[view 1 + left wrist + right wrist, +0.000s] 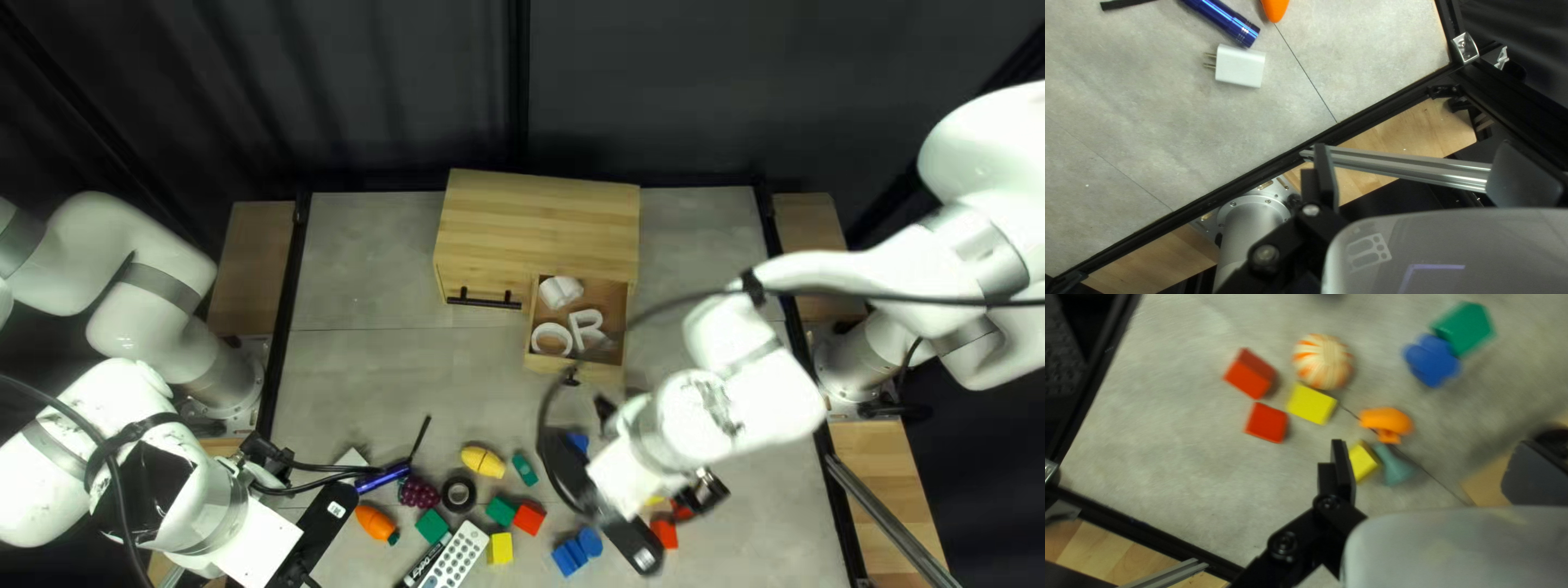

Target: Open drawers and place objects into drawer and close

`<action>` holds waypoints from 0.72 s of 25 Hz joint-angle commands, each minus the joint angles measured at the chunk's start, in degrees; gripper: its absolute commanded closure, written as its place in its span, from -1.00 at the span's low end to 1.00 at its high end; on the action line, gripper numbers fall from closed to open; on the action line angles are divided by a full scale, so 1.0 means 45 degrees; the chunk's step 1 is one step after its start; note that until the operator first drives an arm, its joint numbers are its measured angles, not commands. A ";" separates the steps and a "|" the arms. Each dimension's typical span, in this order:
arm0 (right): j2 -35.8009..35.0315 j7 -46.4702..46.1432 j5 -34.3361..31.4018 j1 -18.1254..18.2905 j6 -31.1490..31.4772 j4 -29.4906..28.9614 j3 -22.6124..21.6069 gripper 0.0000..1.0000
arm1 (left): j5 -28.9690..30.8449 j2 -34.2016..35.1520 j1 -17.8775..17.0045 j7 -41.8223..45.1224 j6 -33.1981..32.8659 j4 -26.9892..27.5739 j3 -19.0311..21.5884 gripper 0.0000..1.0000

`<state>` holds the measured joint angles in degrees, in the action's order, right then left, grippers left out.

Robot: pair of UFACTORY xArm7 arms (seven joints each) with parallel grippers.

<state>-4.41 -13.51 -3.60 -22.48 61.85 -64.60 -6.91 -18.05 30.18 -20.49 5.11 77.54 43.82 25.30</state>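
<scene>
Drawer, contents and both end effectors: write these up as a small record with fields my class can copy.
Drawer: open, pulled from the cabinet
Contents: white R, white ring, another white item
Handle: black, on the front of the drawer in the top left view
Left end effector: open, holding nothing
Right end effector: open, holding nothing
Not yet done: closing the drawer

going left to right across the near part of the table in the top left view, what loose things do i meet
toy carrot, bunch of toy grapes, roll of black tape, red block, blue blocks
</scene>
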 commanded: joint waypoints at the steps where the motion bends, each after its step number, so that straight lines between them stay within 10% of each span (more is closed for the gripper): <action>1: -0.0341 0.0176 0.0052 -0.0296 0.0145 -0.0357 -0.0270 -1.00 | 0.0000 0.0000 0.0000 0.0000 0.0000 0.0000 0.0000 -1.00; 18: -0.0604 0.0468 -0.0038 -0.0578 0.0633 -0.1043 -0.0498 -1.00 | 0.0000 0.0000 0.0000 0.0000 0.0000 0.0000 0.0000 -1.00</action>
<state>-6.84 -11.81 -3.82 -24.94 64.72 -69.01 -9.05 -18.05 30.18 -20.49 5.11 77.54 43.82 25.30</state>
